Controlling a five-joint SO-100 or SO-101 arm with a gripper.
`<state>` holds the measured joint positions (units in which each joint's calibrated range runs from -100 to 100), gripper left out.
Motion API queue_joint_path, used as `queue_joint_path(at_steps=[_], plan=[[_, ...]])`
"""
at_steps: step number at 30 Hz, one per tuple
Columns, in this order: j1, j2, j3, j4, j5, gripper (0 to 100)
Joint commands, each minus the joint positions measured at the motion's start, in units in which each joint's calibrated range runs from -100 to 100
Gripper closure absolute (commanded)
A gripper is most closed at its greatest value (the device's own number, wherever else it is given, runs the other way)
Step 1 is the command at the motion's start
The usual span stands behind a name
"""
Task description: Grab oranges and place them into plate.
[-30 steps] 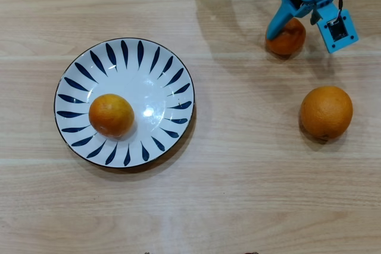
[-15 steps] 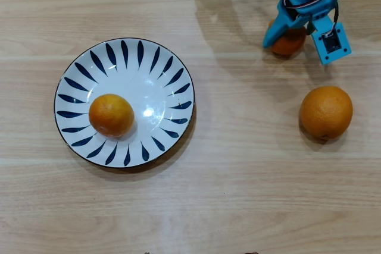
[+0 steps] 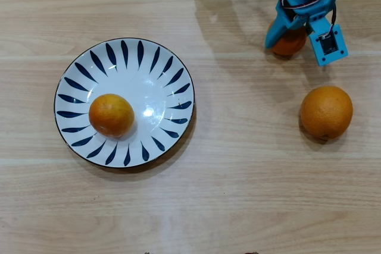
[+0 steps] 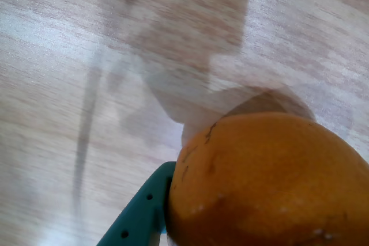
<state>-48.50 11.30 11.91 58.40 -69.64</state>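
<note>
Oranges, three round dimpled citrus fruits, are spread over the pale wood-grain desk. In the overhead view one orange already lies in the left half of the round white glossy ceramic plate with dark blue petal strokes round its rim, which sits left of the desk's middle. A larger orange rests bare near the right edge, well apart from the plate. The third orange sits toward the far right corner, mostly covered by the turquoise two-finger gripper, whose plastic closes in on both sides of the fruit. In the wrist view that orange fills the lower right, and one turquoise finger lies pressed against its left side; the other finger is out of sight, and the wood behind looks smeared by motion. The fingers seem to be clamped on the fruit at about its own width, though whether it has left the desk cannot be told. By my reading the step in hand is the second pick. Next comes a lift clear of the wood, a carry leftward over the plate's rim, and a release onto bare ceramic beside the fruit already there.
</note>
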Motion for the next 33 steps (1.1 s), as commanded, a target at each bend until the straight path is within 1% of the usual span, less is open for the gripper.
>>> queue_joint_path(at_steps=[1,6,9,13,15,16,18,20,21,22,23,26,27,29,30,33], plan=[[0.03,-0.31,-0.27,-0.6,-0.3,69],[0.44,-1.07,-0.91,0.09,0.12,68],[2.45,-2.68,-3.08,0.35,1.06,68],[8.26,-6.65,-6.07,2.58,7.54,68],[12.45,-8.76,-7.34,3.53,11.83,68],[16.97,-11.55,-7.61,3.96,15.8,68],[21.81,-14.85,-7.06,3.96,19.56,68],[27.13,-18.06,-6.79,3.87,24.48,68],[29.87,-19.5,-6.7,3.96,27.3,68],[35.03,-22.12,-6.34,3.96,32.32,68],[37.86,-23.22,-5.62,3.87,34.15,68],[45.44,-26.18,-2.63,3.61,38.43,68],[50.36,-27.53,0.45,3.27,40.0,68],[54.95,-28.29,3.53,3.18,41.2,68],[59.23,-28.63,6.52,3.18,42.41,68],[64.15,-28.46,9.87,2.93,43.87,68]])
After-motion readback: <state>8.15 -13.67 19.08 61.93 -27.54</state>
